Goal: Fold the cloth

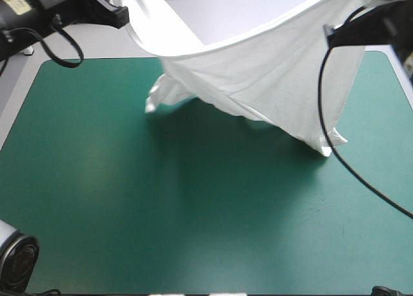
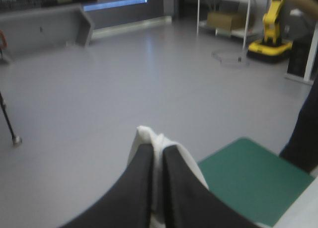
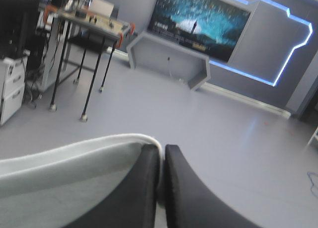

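Over on the left, the left gripper (image 2: 158, 147) is raised high beyond the far edge, its black fingers pinched together on a fold of white fabric. From there the T-shirt (image 1: 271, 77) hangs across the far half of the teal-green cover (image 1: 161, 212) like a slack hammock. Its upper edge dips in a long curve, and one crumpled end touches the cover near the middle. The sheet slants down to a second corner that rests on the cover farther right. Up at the right, the right gripper (image 3: 162, 148) has its fingers clamped on the shirt's rimmed edge in the same way. Which part of the garment each one holds I can't quite make out.

This looks to me like the lift-and-stretch before laying the shirt flat. To do it well, the arms should draw apart evenly until the sag goes. They should stay level with each other, then lower slowly so the bunched end unrolls instead of tucking under.
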`<action>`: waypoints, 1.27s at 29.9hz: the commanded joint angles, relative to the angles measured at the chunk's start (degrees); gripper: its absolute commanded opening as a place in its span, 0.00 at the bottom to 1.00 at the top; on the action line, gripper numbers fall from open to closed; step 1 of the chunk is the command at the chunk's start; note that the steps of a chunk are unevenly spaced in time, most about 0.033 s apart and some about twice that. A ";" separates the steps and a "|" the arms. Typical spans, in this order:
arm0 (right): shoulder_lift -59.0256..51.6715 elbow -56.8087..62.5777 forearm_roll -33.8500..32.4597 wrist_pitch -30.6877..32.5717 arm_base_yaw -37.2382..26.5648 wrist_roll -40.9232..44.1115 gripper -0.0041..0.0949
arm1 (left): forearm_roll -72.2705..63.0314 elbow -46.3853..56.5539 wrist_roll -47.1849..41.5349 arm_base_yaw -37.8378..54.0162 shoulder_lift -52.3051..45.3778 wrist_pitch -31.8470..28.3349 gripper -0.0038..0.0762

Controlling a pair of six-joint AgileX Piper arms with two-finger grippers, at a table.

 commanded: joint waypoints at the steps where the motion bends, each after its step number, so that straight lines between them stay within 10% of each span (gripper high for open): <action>1: 0.82 -9.70 -3.98 -6.24 -0.26 -4.93 0.02 | -3.43 -5.93 0.20 -0.20 -2.22 -6.70 0.04; 17: 7.64 -27.79 11.20 -22.41 -0.26 -15.61 0.03 | -8.48 -21.45 0.94 -0.20 -2.88 -12.29 0.04; 26: 14.39 -27.52 2.66 -4.02 -4.29 -8.15 0.02 | 5.52 -10.26 -3.21 -0.20 0.95 -7.82 0.04; 38: 31.30 -27.52 47.35 5.24 -38.20 -9.91 0.02 | 16.27 -2.94 -5.13 0.98 16.28 -6.80 0.04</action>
